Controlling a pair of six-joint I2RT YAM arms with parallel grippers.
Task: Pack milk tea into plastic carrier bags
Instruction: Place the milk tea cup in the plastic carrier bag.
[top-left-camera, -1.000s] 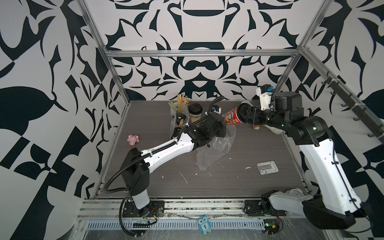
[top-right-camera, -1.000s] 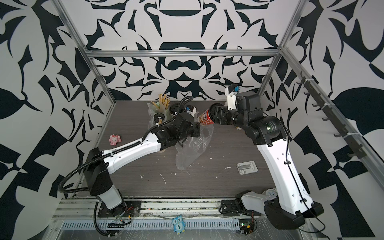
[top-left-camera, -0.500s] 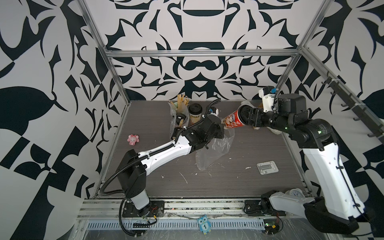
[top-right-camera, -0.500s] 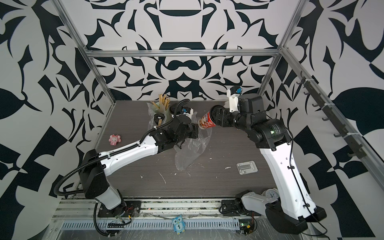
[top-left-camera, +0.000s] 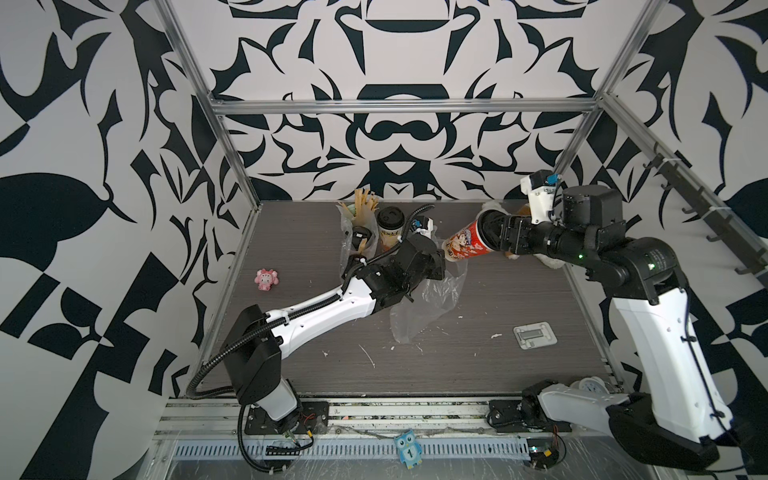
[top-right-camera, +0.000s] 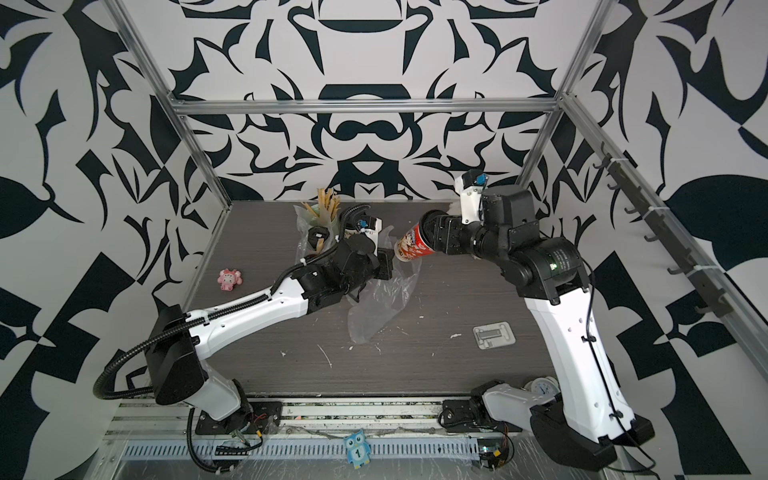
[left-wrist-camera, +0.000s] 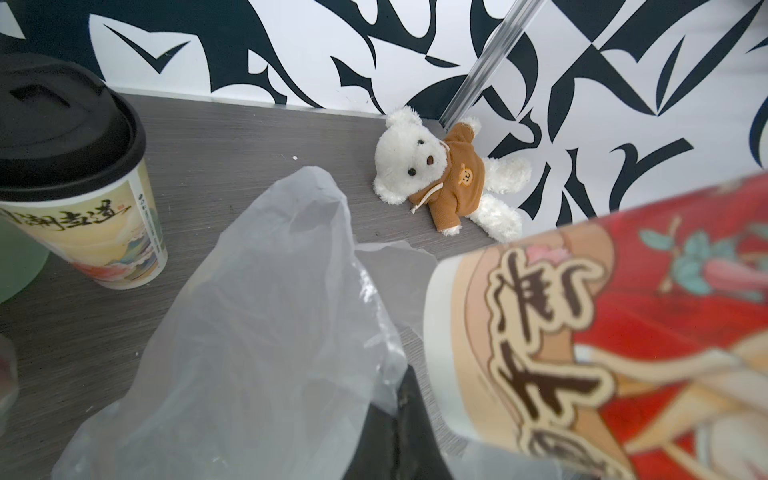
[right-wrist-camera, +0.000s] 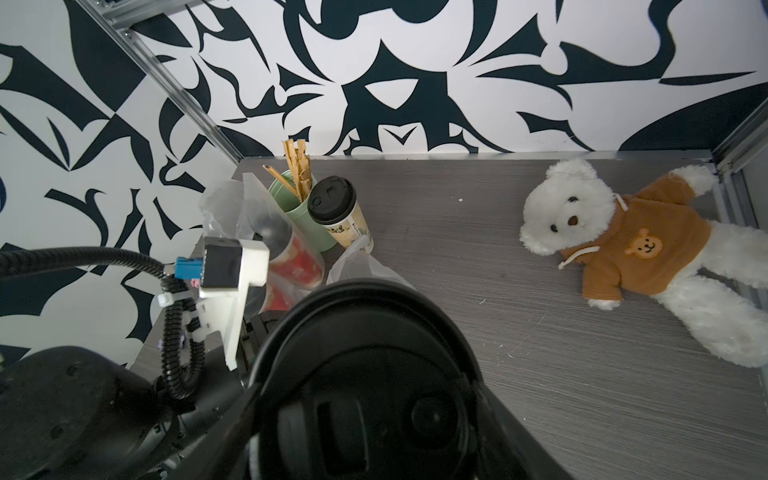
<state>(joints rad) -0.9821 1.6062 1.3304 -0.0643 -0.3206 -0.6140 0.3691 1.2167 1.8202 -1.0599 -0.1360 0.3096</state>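
Dark wood-grain tabletop (top-left-camera: 519, 291), black-and-white patterned walls all round.

- Right gripper (top-left-camera: 489, 232): fingers clamped around the black-lidded end of a red-sleeved cup (top-left-camera: 465, 245). The cup is off the table, tipped almost level, with its base pointing left.
- Left gripper (top-left-camera: 435, 266): jaws pressed together, pinching the upper edge of a clear carrier bag (top-left-camera: 428, 307). The bag hangs down from the gripper and trails onto the table toward the near side. The cup's base sits just beside the bag's raised edge; whether they touch, cannot tell.
- Cream-yellow cup (right-wrist-camera: 338, 212): upright at far centre, just beside a mint-green holder (right-wrist-camera: 291, 203) of brown sticks.
- Second bag (right-wrist-camera: 286, 249): on the near side of the holder, with a red cup inside.
- Teddy bear (right-wrist-camera: 623, 241): lying in the far right corner.
- Pink toy (top-left-camera: 267, 279): far left, well apart from the rest.
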